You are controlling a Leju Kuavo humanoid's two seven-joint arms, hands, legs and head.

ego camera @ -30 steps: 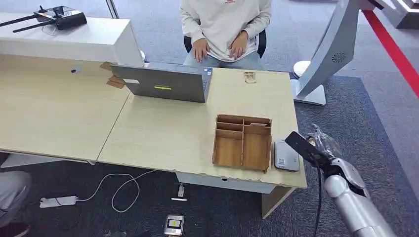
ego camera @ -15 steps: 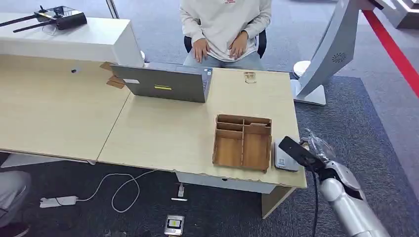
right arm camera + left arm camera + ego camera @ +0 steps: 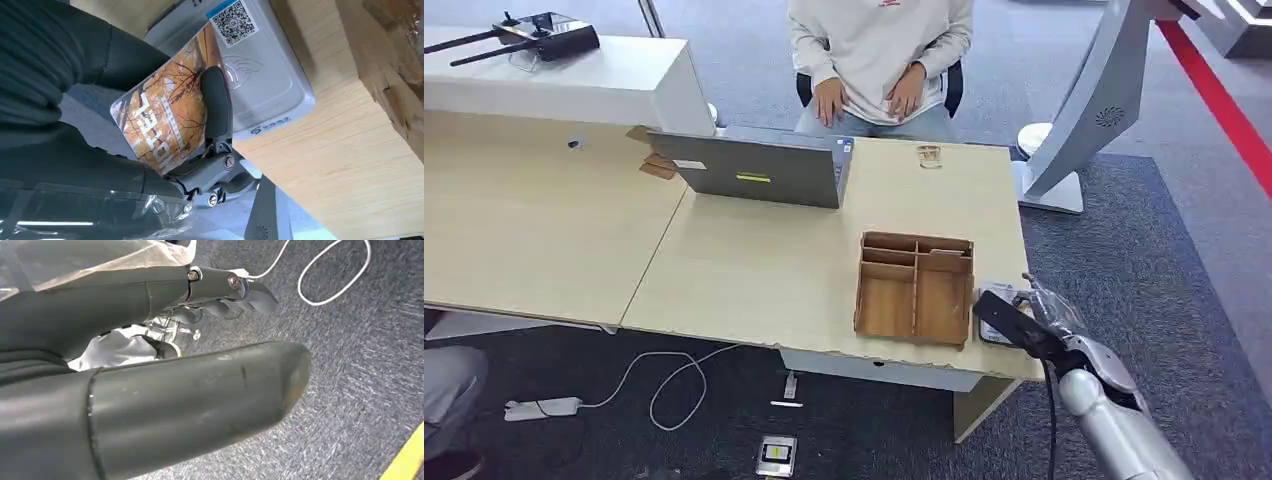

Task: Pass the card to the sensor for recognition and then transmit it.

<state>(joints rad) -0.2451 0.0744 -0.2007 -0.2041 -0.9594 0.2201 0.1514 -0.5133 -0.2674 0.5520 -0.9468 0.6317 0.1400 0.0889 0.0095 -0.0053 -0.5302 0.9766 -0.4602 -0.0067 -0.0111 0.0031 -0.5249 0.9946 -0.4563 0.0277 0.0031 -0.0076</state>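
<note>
On the wooden desk (image 3: pixel 754 280), the right hand (image 3: pixel 1049 325) pinches the card (image 3: pixel 167 117) just over the card reader (image 3: pixel 260 75); next, likely pause for recognition.

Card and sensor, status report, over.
Right robot hand holds card over grey sensor at desk edge. Left robot hand empty over carpet. Wooden organizer beside, not obstructing.

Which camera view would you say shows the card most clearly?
The right wrist view: the card, orange with printed text, shows in the right hand over the sensor. The head view shows it mostly hidden.
</note>
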